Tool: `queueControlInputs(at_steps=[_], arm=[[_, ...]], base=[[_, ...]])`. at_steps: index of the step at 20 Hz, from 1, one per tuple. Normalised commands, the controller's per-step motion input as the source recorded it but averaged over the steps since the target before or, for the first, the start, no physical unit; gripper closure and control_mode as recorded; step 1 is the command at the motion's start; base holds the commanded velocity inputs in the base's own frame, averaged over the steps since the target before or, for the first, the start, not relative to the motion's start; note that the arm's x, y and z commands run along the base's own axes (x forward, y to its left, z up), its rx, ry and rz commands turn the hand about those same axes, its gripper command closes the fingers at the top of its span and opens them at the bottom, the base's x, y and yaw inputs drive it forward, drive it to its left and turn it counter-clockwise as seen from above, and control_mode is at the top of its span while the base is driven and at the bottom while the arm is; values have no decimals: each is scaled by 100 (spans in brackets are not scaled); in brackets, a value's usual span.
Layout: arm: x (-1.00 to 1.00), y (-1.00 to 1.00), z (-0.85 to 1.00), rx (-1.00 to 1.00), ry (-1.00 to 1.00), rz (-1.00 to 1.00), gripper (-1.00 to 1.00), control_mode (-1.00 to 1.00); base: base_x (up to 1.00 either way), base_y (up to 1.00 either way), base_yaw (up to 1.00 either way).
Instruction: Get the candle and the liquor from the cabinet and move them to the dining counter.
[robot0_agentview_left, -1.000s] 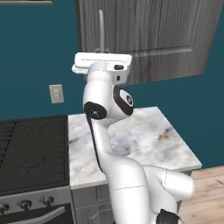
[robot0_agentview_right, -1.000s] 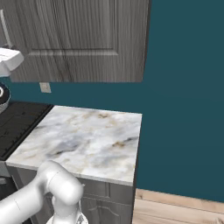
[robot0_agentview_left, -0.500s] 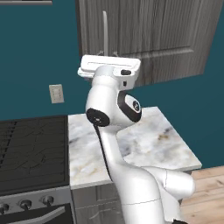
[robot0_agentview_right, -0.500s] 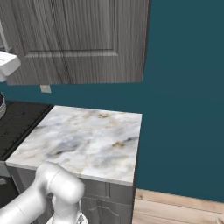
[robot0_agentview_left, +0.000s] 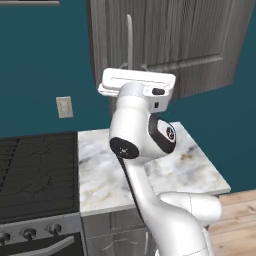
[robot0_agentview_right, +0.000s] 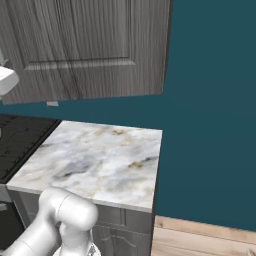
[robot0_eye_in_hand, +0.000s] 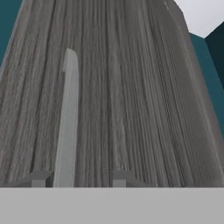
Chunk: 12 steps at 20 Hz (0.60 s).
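The pincer (robot0_eye_in_hand: 78, 178) is pointing straight at the cabinet (robot0_agentview_left: 170, 45), right up against its door, and the two dark fingertips are standing partly apart with nothing clamped between them. In the hand view the silver bar handle (robot0_eye_in_hand: 66, 127) is running lengthwise up the door, and its lower end is sitting in the gap, hard by the left fingertip and clear of the right one. So the bar's long axis is lying crosswise to the way the fingers would close, which looks right for a grab.

From the left base view the hand is sitting just below the handle's lower end, at the door's left edge, above the far left part of the small marble worktop (robot0_agentview_left: 185, 170). The door is looking only slightly open, so the candle and the liquor are presumably inside, hidden. My read: pulling the door further open by that bar comes next.
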Motion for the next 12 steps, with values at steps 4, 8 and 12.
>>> queueControlInputs(at_steps=[4,8,12], arm=[[-49,-59,0,0,0,0,100,-100],[-50,-69,0,0,0,0,100,-100],[-56,-76,0,0,0,0,100,-100]], base=[[0,0,0],[0,0,0],[0,0,0]])
